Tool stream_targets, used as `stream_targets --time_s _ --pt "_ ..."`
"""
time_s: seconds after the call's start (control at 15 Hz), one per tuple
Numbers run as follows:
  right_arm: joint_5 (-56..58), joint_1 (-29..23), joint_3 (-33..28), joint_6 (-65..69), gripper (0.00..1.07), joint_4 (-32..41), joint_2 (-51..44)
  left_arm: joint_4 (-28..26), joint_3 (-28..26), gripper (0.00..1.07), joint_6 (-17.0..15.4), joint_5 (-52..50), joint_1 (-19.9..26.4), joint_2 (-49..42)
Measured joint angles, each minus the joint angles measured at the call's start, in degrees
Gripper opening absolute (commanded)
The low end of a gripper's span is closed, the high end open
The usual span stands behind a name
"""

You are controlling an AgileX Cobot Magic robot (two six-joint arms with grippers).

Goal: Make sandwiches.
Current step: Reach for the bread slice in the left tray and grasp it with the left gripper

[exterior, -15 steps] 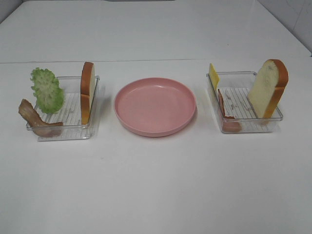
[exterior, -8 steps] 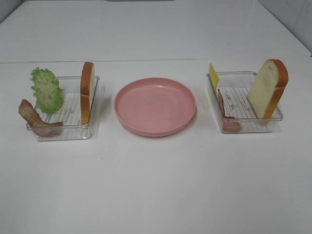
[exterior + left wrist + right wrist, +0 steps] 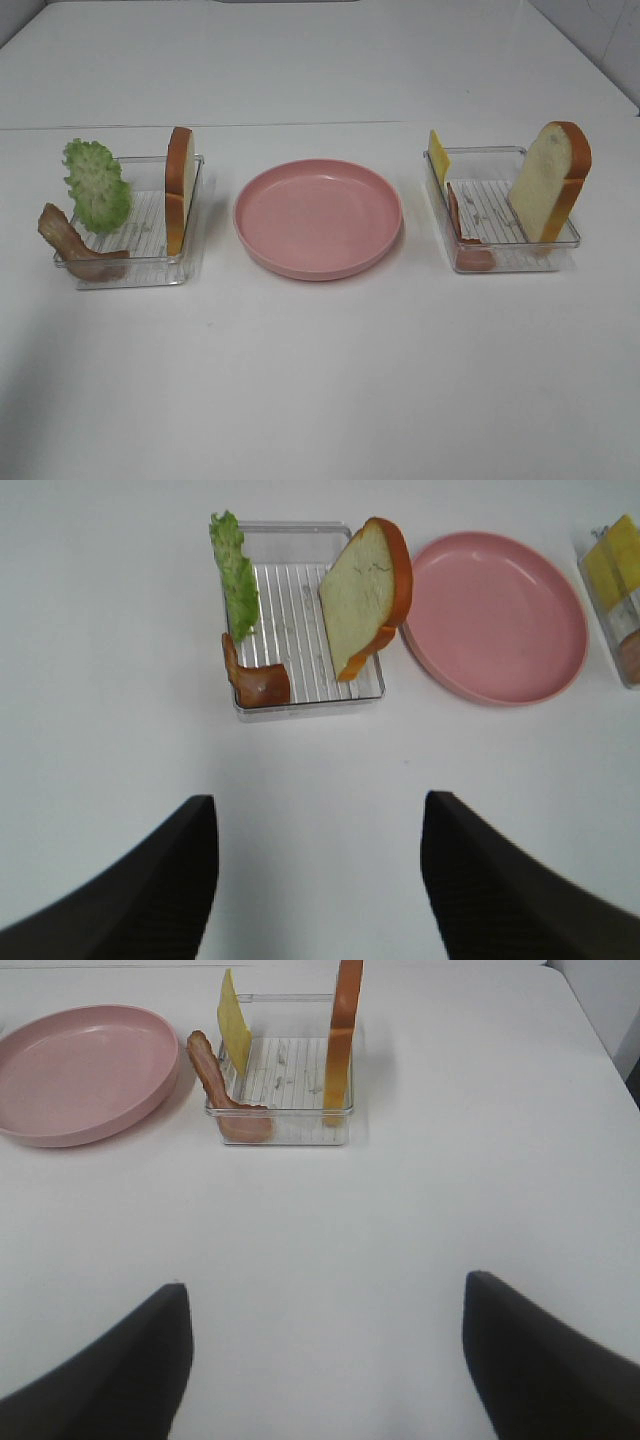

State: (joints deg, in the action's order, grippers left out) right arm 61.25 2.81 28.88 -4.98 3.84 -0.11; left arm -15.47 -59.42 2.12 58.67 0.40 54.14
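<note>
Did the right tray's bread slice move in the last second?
No. The bread slice leans in the same corner of its tray, equally far from the pink plate.

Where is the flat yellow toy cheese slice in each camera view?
Exterior high: the flat yellow toy cheese slice stands in the right clear plastic tray, on the side facing the round pink plate.
Left wrist: cheese in a tray cut off by the frame, beyond the plate.
Right wrist: cheese upright in the tray, on its plate side.
Shared landmark: that plate, next to the tray.

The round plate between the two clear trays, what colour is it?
Plain pink, no pattern. The round pink plate shows best in the exterior high view.
</note>
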Motion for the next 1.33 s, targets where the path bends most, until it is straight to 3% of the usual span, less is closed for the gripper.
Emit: stream_targets --time_s 0.13,0.2,0.27,0.6,0.67,0.8,0.87,1.0,1.13,1.33 --pt "0.0 0.0 0.0 0.0 0.73 0.0 0.0 -0.2 -4.8 0.58 0.1 1.6 0.0 9.6" --pt "0.0 0.0 0.0 0.0 0.73 0.0 0.0 -0.4 -11.1 0.58 0.1 4.0 0.0 20.3" --pt "0.0 0.0 0.0 0.0 0.73 0.0 0.0 -0.6 -14.6 0.58 0.1 5.5 -0.1 25.0" --pt "0.0 0.0 0.0 0.0 0.73 0.0 0.0 0.5 -27.3 0.63 -0.2 8.4 -6.0 39.1" --pt "0.0 0.0 0.0 0.0 0.73 0.0 0.0 2.1 -30.5 0.69 -1.3 9.2 -8.6 41.7" --pt "0.0 0.0 0.0 0.0 0.73 0.0 0.0 4.9 -34.5 0.70 -3.7 10.4 -11.9 45.3" --pt "0.0 0.0 0.0 0.0 0.73 0.0 0.0 9.8 -39.7 0.70 -8.0 10.6 -16.4 50.4" --pt "0.0 0.0 0.0 0.0 0.73 0.0 0.0 14.2 -44.1 0.70 -12.3 10.7 -20.2 55.3" --pt "0.0 0.0 0.0 0.0 0.73 0.0 0.0 15.5 -46.7 0.70 -14.7 10.6 -21.5 59.0" --pt "0.0 0.0 0.0 0.0 0.73 0.0 0.0 15.9 -47.1 0.70 -15.5 10.7 -21.6 62.9"
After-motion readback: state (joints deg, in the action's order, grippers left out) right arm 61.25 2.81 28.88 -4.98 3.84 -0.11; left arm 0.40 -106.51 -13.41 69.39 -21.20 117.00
